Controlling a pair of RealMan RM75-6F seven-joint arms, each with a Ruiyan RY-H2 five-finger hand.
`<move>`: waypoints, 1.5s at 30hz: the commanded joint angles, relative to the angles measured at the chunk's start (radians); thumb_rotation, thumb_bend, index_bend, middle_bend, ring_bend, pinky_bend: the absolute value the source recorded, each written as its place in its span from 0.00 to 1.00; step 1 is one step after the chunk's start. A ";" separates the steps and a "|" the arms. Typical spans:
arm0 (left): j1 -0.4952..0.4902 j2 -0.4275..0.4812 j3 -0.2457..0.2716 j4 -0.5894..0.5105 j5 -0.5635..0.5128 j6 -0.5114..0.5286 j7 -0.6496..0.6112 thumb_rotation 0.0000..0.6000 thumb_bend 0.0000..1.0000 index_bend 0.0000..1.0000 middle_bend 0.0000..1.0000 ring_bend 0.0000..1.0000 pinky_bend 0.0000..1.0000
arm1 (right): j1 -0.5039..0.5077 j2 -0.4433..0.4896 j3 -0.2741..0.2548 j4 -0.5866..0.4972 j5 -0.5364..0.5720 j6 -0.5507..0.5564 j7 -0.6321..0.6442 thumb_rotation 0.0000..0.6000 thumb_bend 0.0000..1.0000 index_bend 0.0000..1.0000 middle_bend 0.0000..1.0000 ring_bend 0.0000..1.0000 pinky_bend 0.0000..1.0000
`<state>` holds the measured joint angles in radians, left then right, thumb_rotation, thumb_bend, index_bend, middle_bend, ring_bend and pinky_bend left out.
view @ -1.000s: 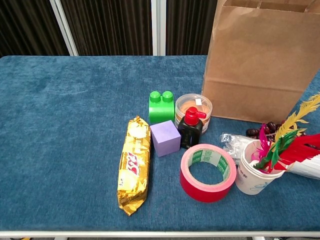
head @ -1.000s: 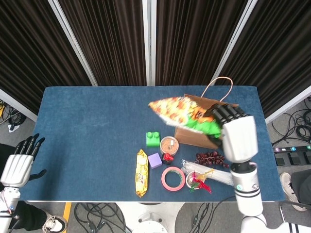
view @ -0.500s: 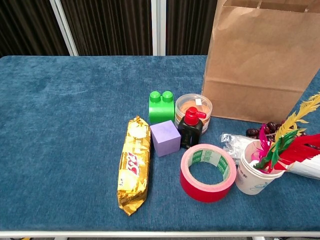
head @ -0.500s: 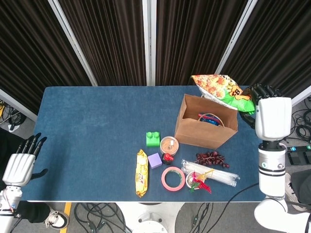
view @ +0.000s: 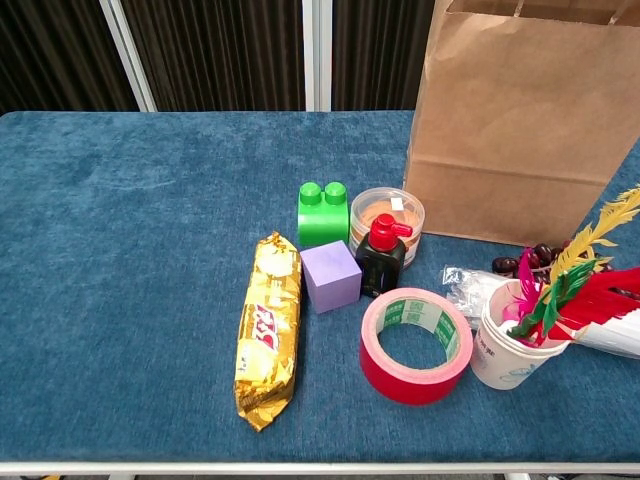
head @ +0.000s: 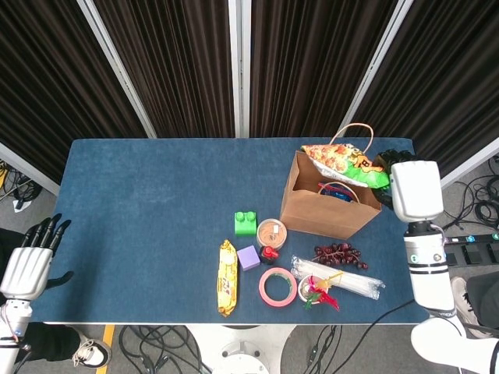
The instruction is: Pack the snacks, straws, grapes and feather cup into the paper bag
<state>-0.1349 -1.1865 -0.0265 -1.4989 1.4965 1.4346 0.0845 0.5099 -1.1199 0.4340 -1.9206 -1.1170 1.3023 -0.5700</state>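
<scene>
The brown paper bag (head: 323, 210) (view: 520, 130) stands open at the right of the table. My right hand (head: 394, 173) holds an orange and green snack bag (head: 343, 161) over the bag's far rim. A gold snack packet (head: 227, 277) (view: 266, 328) lies near the front edge. Dark grapes (head: 337, 254) (view: 525, 260), bagged straws (head: 339, 276) (view: 468, 283) and the feather cup (head: 312, 292) (view: 515, 335) sit in front of the paper bag. My left hand (head: 30, 261) hangs open off the table's left edge, holding nothing.
A green block (head: 245, 223) (view: 323, 213), purple cube (head: 248, 257) (view: 331, 276), round tub (head: 272, 231) (view: 387, 215), small dark bottle with red cap (head: 269, 254) (view: 381, 255) and red tape roll (head: 277, 286) (view: 415, 343) cluster mid-table. Something coloured lies inside the bag (head: 337, 192).
My right hand carried the snack bag to the far side of the paper bag and now lowers it over the bag's far rim. Left hand hardly moved.
</scene>
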 commanded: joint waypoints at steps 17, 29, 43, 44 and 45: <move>0.002 -0.005 0.000 0.010 -0.006 -0.003 -0.006 1.00 0.07 0.10 0.09 0.00 0.14 | 0.047 0.049 -0.038 -0.038 0.056 -0.055 0.062 1.00 0.00 0.44 0.45 0.32 0.41; 0.002 -0.008 0.000 0.008 -0.006 -0.003 0.000 1.00 0.07 0.10 0.09 0.00 0.14 | 0.036 0.047 -0.036 -0.044 -0.005 0.026 0.138 1.00 0.00 0.41 0.43 0.29 0.38; -0.001 -0.007 0.001 -0.008 -0.001 -0.003 0.020 1.00 0.07 0.10 0.09 0.00 0.14 | 0.040 0.071 -0.011 -0.139 -0.254 0.133 0.241 1.00 0.00 0.41 0.43 0.29 0.38; -0.001 -0.008 0.001 -0.009 0.000 -0.003 0.021 1.00 0.07 0.10 0.09 0.00 0.14 | 0.037 0.074 -0.028 -0.148 -0.275 0.124 0.244 1.00 0.01 0.41 0.43 0.29 0.38; -0.001 -0.008 0.002 -0.009 0.000 -0.003 0.022 1.00 0.07 0.10 0.09 0.00 0.14 | 0.034 0.076 -0.047 -0.157 -0.294 0.112 0.248 1.00 0.01 0.41 0.43 0.29 0.38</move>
<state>-0.1358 -1.1948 -0.0247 -1.5076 1.4967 1.4318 0.1065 0.5497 -1.0503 0.4265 -2.0495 -1.3622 1.4289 -0.3401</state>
